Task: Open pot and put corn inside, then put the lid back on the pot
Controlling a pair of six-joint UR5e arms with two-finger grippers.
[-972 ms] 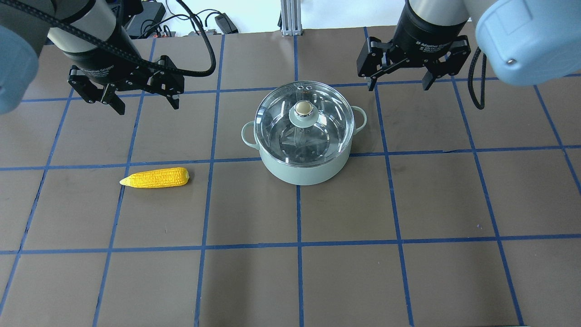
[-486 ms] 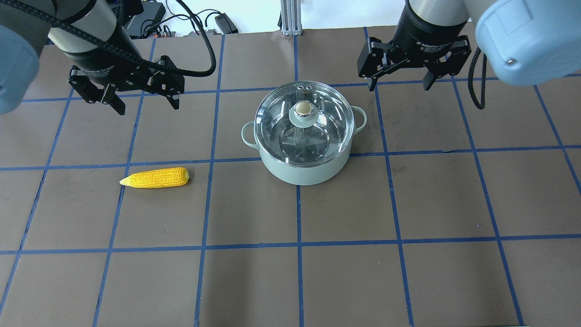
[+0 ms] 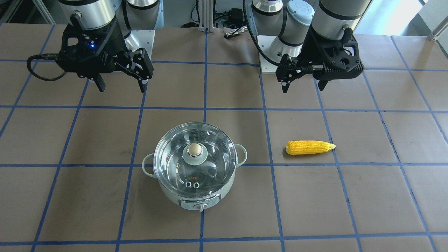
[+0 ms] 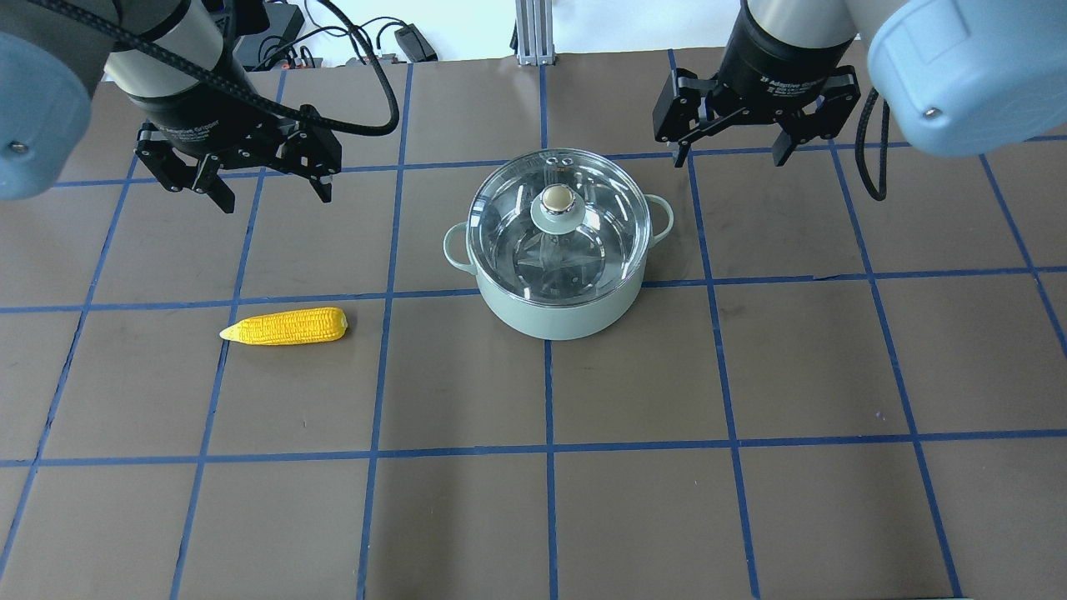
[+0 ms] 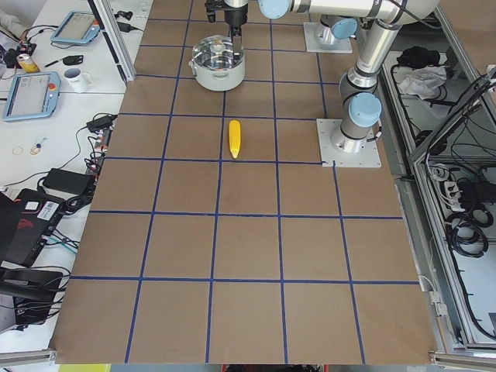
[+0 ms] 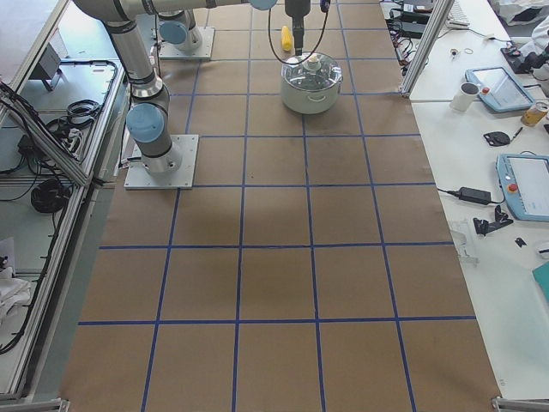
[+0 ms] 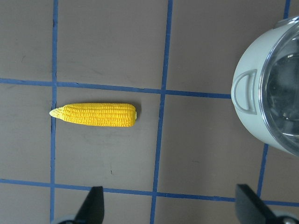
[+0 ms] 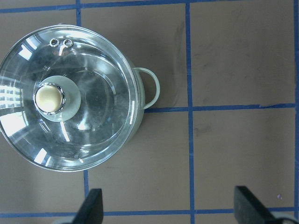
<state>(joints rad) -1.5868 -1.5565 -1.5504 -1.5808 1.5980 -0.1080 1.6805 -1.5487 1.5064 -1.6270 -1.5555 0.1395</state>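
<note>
Two grippers are seen, both spread wide, nothing held in either. High over the worktop (image 4: 750, 375) the left gripper (image 4: 273, 198) is hung, clear of everything; from its wrist camera the corn (image 4: 285, 327) and one loop handle (image 7: 236, 92) of the pot (image 4: 550, 321) are looked down on, with the dark fingertips (image 7: 93, 207) set far apart at the bottom of that view. Likewise the right gripper (image 4: 731, 158) is held up in the air, nothing touched, and the lid (image 4: 557, 218) is looked down on from its wrist camera, off to one side of the parted fingers. Upright near the middle of the worktop the pot is stood, well away from all four edges, its control panel (image 3: 200, 204) turned toward the operators' edge. On the pot's rim the lid is seated flat, closed, with the beige knob (image 4: 557, 198) at centre and two metal vent rings (image 3: 193, 184) on the side toward the operators' edge. Shiny steel is seen through the glass. Flat on the worktop the corn is laid, well apart from the pot, on the side toward the end edge at the robot's left, pointed tip toward that edge, blunt end toward the pot. It is touched by neither gripper. Brown sheet is spread over the worktop and marked with a grid of blue tape lines (image 4: 550, 392); one line is crossed by the corn's tip.
</note>
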